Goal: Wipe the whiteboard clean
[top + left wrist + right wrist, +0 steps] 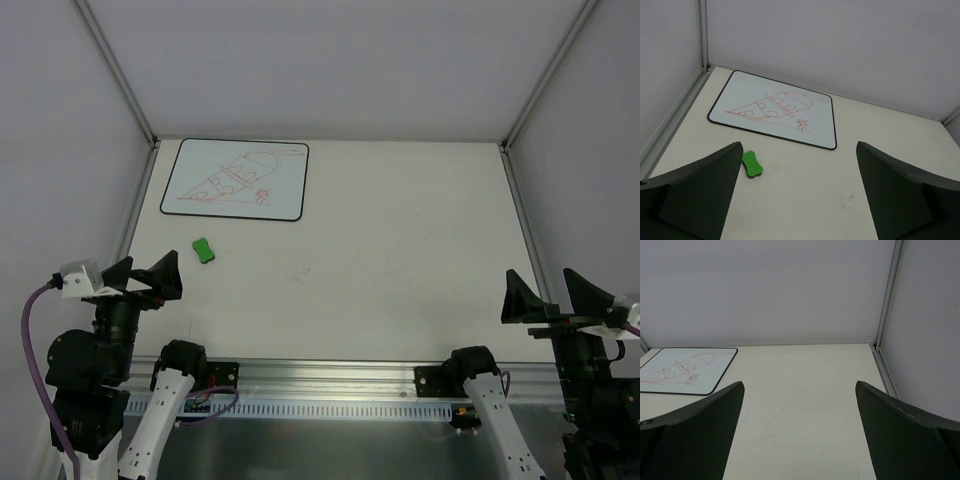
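Observation:
The whiteboard lies flat at the table's far left, white with a thin black border and red line scribbles. It also shows in the left wrist view and the right wrist view. A small green eraser block lies on the table just in front of it, also in the left wrist view. My left gripper is open and empty, near the left front, short of the eraser. My right gripper is open and empty at the right front.
Metal frame rails run along the table's left and right edges, with white walls behind. A slotted rail with the arm bases runs along the near edge.

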Robot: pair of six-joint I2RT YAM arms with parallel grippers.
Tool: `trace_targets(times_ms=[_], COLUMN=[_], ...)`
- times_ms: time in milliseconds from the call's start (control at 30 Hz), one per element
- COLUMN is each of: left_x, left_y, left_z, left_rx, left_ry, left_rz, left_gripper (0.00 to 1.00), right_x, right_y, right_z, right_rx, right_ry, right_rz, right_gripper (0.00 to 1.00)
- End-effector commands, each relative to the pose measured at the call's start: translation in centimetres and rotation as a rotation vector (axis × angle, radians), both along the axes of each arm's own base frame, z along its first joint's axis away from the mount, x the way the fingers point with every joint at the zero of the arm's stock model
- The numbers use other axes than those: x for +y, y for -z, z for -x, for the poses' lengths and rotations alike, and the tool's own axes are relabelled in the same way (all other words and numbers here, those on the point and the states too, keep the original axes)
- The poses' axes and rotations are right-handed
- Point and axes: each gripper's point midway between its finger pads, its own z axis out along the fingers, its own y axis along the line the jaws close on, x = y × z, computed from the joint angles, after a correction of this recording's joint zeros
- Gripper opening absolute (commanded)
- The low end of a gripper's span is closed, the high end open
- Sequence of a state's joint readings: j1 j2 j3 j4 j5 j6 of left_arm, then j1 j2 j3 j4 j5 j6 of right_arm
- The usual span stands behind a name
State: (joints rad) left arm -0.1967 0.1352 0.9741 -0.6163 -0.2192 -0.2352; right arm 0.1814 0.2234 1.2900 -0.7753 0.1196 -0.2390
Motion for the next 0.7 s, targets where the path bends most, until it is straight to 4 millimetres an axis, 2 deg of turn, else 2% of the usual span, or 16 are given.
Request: trace_targets(times_ms=[0, 133, 200, 333, 533, 567, 633, 667], left_x=[0.0, -0.6, -0.9, -1.7, -3.6, -4.0, -4.8, -5.1], left_y=[0.2, 0.9, 1.5, 3.4, 8.3, 9.8, 10.5, 12.2], left_z=[-0.7, -1.3, -1.8, -3.4, -7.9, -9.2, -10.5, -11.9], left_rx=[0.02, 0.054, 0.084, 0.171, 0.429, 0.508, 0.574, 0.655], left_ry=[-0.004, 0.022, 0.029, 0.052, 0.074, 0.075, 0.079, 0.069], left_rz=[-0.013, -0.016, -0.014, -0.001, 0.037, 0.038, 0.077, 0.076], left_gripper=[0.99, 0.99, 0.99, 0.99, 0.99, 0.99, 0.99, 0.99], right_x=[0.9, 2.5, 4.4, 6.4, 8.3, 8.7, 9.1, 9.3], right_y=[-0.3, 1.4, 2.2, 4.2, 8.2, 8.7, 10.1, 10.6], right_z=[-0.7, -2.3, -3.0, -4.4, -6.6, -6.7, -7.2, -7.2], right_rx=[0.005, 0.078, 0.125, 0.225, 0.356, 0.374, 0.414, 0.426], right_ry=[-0.044, -0.115, -0.209, -0.303, -0.37, -0.39, -0.398, -0.41], right_rz=[-0.012, -0.021, -0.014, -0.028, -0.09, -0.093, -0.112, -0.114], right_gripper=[0.99, 0.99, 0.99, 0.99, 0.99, 0.99, 0.99, 0.99])
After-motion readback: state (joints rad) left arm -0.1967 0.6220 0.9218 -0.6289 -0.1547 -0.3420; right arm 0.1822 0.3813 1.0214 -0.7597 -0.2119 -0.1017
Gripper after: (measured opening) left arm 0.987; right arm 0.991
